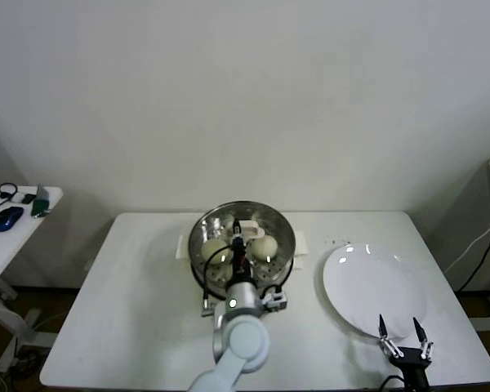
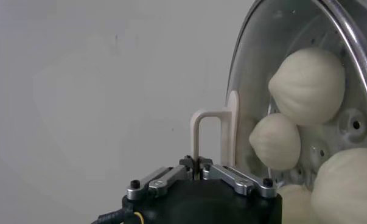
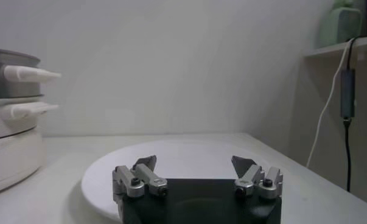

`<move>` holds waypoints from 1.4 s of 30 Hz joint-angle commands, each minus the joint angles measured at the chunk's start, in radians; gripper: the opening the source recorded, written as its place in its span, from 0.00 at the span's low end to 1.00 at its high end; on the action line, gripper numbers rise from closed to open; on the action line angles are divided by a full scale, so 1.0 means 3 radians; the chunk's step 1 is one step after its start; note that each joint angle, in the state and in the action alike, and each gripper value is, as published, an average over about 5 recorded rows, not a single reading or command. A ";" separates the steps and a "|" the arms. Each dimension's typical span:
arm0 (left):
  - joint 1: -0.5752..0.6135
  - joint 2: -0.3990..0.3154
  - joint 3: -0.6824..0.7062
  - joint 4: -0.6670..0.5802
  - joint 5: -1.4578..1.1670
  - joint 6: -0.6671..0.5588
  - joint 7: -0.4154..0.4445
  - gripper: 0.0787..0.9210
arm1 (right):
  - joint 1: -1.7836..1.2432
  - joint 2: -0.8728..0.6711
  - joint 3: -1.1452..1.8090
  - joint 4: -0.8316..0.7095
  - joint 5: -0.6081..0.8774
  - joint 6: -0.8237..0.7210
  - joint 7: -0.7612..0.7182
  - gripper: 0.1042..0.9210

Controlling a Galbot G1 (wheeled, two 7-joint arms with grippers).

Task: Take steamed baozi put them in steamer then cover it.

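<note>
Steamer [image 1: 284, 237] sits centre of head view on white table [image 1: 131, 286], steel basket on cream base w/ side handles. Steamed baozi [image 1: 265, 245] inside basket, several cream buns visible through the glass; exact count hard to tell from head view. In left wrist view three or four buns show at right side of frame, behind the glass [image 2: 308, 85].

Cover [image 1: 225, 219] lies over the basket, clear glass w/ metal rim, cream bar handle [image 2: 210, 137] at its centre. Whether rim is fully seated or a bit tilted: can't tell.

Left hand [image 1: 239, 242] is over centre of steamer, arm coming up from lower centre of head view. Fingers pinched shut on the cover's handle; left wrist view shows both fingertips [image 2: 195, 164] meeting at the thin bar, centre-bottom of frame.

Right hand [image 1: 398, 327] sits lower right of head view, at near edge of the flat white plate [image 1: 367, 282], well apart from steamer. Fingers spread wide, holding nothing; right wrist view shows both fingers [image 3: 140, 176] apart w/ plate surface [image 3: 189, 152] between and beyond them. Steamer base and its handles show at left edge of that view [image 3: 13, 122].

Small side table w/ dark gadgets at far left of head view [image 1: 53, 194].
</note>
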 commanded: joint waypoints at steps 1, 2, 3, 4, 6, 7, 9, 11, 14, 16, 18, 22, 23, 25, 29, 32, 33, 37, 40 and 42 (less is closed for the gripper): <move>-0.0003 0.0068 0.0029 -0.0059 -0.0150 0.0006 0.0035 0.06 | 0.0000 -0.0009 0.0004 0.0003 0.0004 -0.0003 -0.0001 0.88; -0.0001 0.0092 0.0041 -0.0101 -0.0181 0.0013 0.0061 0.06 | 0.0001 -0.0012 0.0005 0.0004 0.0006 -0.0007 -0.0002 0.88; 0.0002 0.0118 0.0054 -0.0146 -0.0217 0.0018 0.0092 0.07 | 0.0001 -0.0014 0.0005 0.0005 0.0008 -0.0015 -0.0001 0.88; 0.0004 0.0145 0.0068 -0.0189 -0.0253 0.0025 0.0118 0.08 | 0.0002 -0.0015 0.0004 0.0007 0.0011 -0.0023 0.0001 0.88; 0.0003 0.0199 0.0102 -0.0288 -0.0343 0.0043 0.0164 0.12 | 0.0003 -0.0022 0.0000 0.0014 0.0017 -0.0040 0.0000 0.88; 0.0001 0.0223 0.0120 -0.0347 -0.0395 0.0057 0.0183 0.15 | 0.0004 -0.0023 -0.0002 0.0018 0.0019 -0.0049 -0.0001 0.88; -0.0003 0.0274 0.0161 -0.0488 -0.0509 0.0092 0.0224 0.21 | 0.0003 -0.0026 -0.0004 0.0031 0.0021 -0.0067 -0.0005 0.88; 0.0006 0.0332 0.0191 -0.0646 -0.0603 0.0128 0.0279 0.29 | 0.0001 -0.0030 -0.0001 0.0047 0.0023 -0.0086 -0.0004 0.88; 0.0046 0.0444 0.0211 -0.0890 -0.0719 0.0174 0.0359 0.39 | -0.0008 -0.0045 0.0004 0.0074 0.0034 -0.0120 0.0005 0.88; 0.0091 0.0531 0.0213 -0.1064 -0.0830 0.0207 0.0386 0.46 | -0.0017 -0.0057 -0.0003 0.0096 0.0071 -0.0150 0.0043 0.88; 0.0162 0.0622 0.0199 -0.1247 -0.0994 0.0231 0.0350 0.52 | -0.0028 -0.0065 -0.0016 0.0126 0.0131 -0.0207 0.0100 0.88; 0.0374 0.0807 -0.0014 -0.1527 -0.1801 -0.0004 -0.0191 0.67 | -0.0061 -0.0078 -0.0027 0.0228 0.0188 -0.0290 0.0131 0.88; 0.0432 0.0852 -0.0114 -0.1560 -0.2104 -0.0160 -0.0372 0.70 | -0.0073 -0.0085 -0.0024 0.0260 0.0188 -0.0288 0.0114 0.88; 0.0559 0.0928 -0.0381 -0.1588 -0.2674 -0.0545 -0.0702 0.77 | -0.0092 -0.0094 -0.0019 0.0325 0.0178 -0.0292 0.0094 0.88; 0.0828 0.1025 -0.1057 -0.1615 -0.3838 -0.1329 -0.1247 0.86 | -0.0098 -0.0078 -0.0018 0.0408 0.0099 -0.0326 0.0088 0.88; 0.1076 0.1001 -0.1635 -0.1617 -0.4663 -0.1753 -0.1383 0.88 | -0.0109 -0.0069 -0.0028 0.0453 0.0044 -0.0343 0.0071 0.88; 0.1159 0.0983 -0.1804 -0.1616 -0.4920 -0.1833 -0.1377 0.88 | -0.0110 -0.0063 -0.0031 0.0466 0.0026 -0.0343 0.0069 0.88; 0.1503 0.0935 -0.2403 -0.1503 -0.6008 -0.2098 -0.1276 0.88 | -0.0101 -0.0048 -0.0038 0.0503 -0.0046 -0.0343 0.0066 0.88; 0.1694 0.0928 -0.2673 -0.1307 -0.6559 -0.2410 -0.1225 0.88 | -0.0087 -0.0052 -0.0045 0.0503 -0.0091 -0.0344 0.0064 0.88; 0.1793 0.0931 -0.2764 -0.1201 -0.6840 -0.2541 -0.1193 0.88 | -0.0080 -0.0059 -0.0049 0.0492 -0.0114 -0.0344 0.0060 0.88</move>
